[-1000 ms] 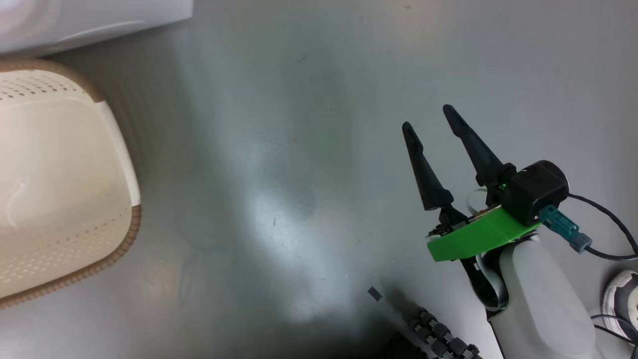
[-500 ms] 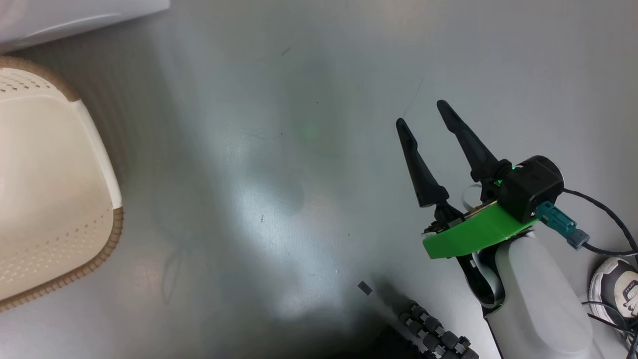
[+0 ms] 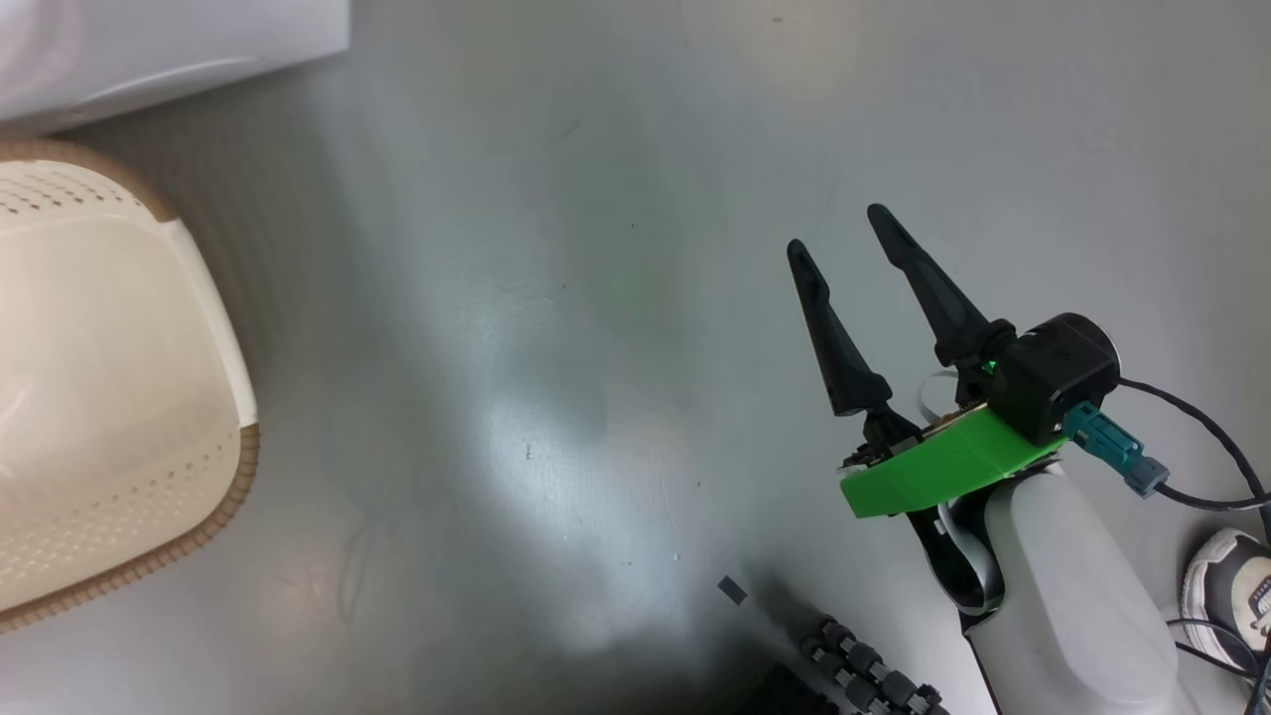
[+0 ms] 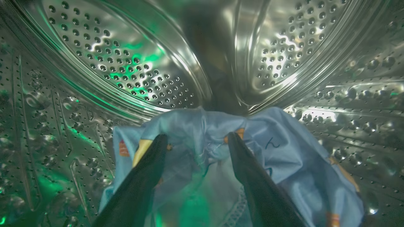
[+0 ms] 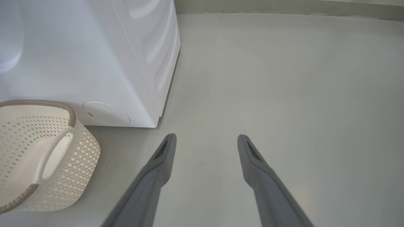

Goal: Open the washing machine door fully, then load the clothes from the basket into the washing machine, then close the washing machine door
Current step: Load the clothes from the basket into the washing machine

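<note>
My left gripper (image 4: 197, 136) is inside the washing machine's perforated steel drum (image 4: 126, 63). Its fingers are open over a crumpled light blue garment (image 4: 284, 151) with yellow and orange details, which lies on the drum floor. My right gripper (image 3: 838, 230) hangs open and empty above the grey floor, and the right wrist view shows its fingers apart (image 5: 206, 136). The cream perforated basket (image 3: 238, 467) stands at the left, beside the white washing machine (image 3: 149, 40). The basket (image 5: 83, 148) sits in front of the machine's lower corner (image 5: 94, 63). The washing machine door is out of view.
A shoe (image 3: 1226, 586) and black cables lie at the lower right of the floor. A black ribbed cable chain (image 3: 874, 670) sits at the bottom edge. A small dark scrap (image 3: 732, 590) lies on the floor. The grey floor (image 5: 300, 78) stretches to a far wall.
My left gripper has gone from shut to open. The head camera has shifted slightly, so the basket and machine corner sit a little differently. The right gripper stays open in the same pose.
</note>
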Controlling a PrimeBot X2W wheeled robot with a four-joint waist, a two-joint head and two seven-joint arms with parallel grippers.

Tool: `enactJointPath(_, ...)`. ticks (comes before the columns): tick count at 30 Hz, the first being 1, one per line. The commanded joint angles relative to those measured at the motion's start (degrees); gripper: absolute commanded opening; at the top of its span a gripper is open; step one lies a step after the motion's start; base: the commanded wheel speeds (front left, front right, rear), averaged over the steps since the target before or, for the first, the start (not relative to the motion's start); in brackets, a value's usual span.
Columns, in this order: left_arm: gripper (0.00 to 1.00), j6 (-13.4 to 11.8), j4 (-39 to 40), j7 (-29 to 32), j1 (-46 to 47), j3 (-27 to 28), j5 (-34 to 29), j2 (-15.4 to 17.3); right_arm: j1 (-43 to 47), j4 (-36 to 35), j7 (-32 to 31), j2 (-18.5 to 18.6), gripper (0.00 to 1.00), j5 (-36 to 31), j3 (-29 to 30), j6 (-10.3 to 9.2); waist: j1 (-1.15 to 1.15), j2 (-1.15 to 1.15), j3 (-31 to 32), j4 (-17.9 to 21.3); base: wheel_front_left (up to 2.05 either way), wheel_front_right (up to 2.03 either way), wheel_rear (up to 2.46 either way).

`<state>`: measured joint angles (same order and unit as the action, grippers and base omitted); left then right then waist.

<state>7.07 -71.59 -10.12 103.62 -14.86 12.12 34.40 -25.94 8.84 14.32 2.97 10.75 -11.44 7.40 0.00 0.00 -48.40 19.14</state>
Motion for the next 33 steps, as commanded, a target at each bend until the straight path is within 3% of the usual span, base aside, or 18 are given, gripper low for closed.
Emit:
enactJointPath(1, 1.0, 0.15, 0.85, -0.9, -0.37, -0.15, 1.11, 1.56, 2.07, -0.87, 0.68, -0.09, 1.0, -0.22, -0.86, 0.09, 0.0, 0.0, 0.98, -0.52, 0.0, 0.0, 0.0)
enactJointPath(17, 1.0, 0.4, 0.18, -3.64, -9.97, -1.91, 6.71, -2.21, 3.01, -0.51, 0.68, -0.09, 1.0, -3.87, 1.57, 0.09, 0.0, 0.0, 6.75, -5.19, 0.0, 0.0, 0.0)
enactJointPath(33, 1.0, 0.41, 9.82, -4.53, -31.82, -7.67, 21.17, -3.07, 5.06, 1.11, 0.68, 1.23, 1.0, -5.19, 2.63, 0.09, 0.0, 0.0, 17.36, -10.57, 0.0, 0.0, 0.0)
